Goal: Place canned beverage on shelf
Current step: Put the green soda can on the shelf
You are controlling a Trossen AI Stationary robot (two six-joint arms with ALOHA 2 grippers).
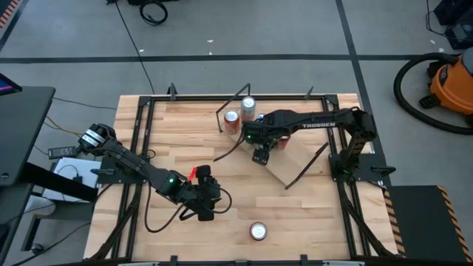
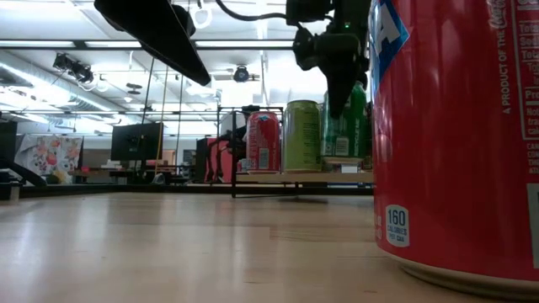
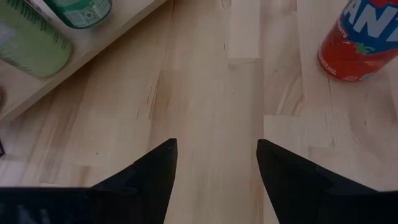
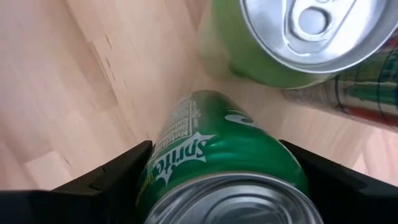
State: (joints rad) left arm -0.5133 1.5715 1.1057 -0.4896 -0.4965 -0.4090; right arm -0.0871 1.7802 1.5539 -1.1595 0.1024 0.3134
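A green Sprite can (image 4: 217, 155) stands on the small light-wood shelf (image 1: 287, 167) at the table's far middle, and my right gripper (image 1: 260, 153) is shut on it. A light-green can (image 1: 248, 108) and a red can (image 1: 231, 120) stand beside it on the shelf. All three also show in the low view: the Sprite can (image 2: 347, 126), the light-green can (image 2: 301, 135) and the red can (image 2: 264, 141). Another red can (image 1: 258, 231) stands on the tabletop near the front edge. My left gripper (image 3: 214, 168) is open and empty over bare tabletop, left of that red can. My right gripper pinches the Sprite can between its two fingers, on opposite sides of the can's wall (image 4: 163, 163) near its upper end. The fingers (image 2: 337, 80) come from above, pointing down. The can is upright, its base on the shelf board (image 2: 337, 162).
The shelf's thin black legs (image 1: 310, 164) splay out over the tabletop. The near red can fills the low view's right side (image 2: 459, 143). Black frame rails (image 1: 140, 140) run along the table's sides. Bare wood lies between the shelf and the near red can.
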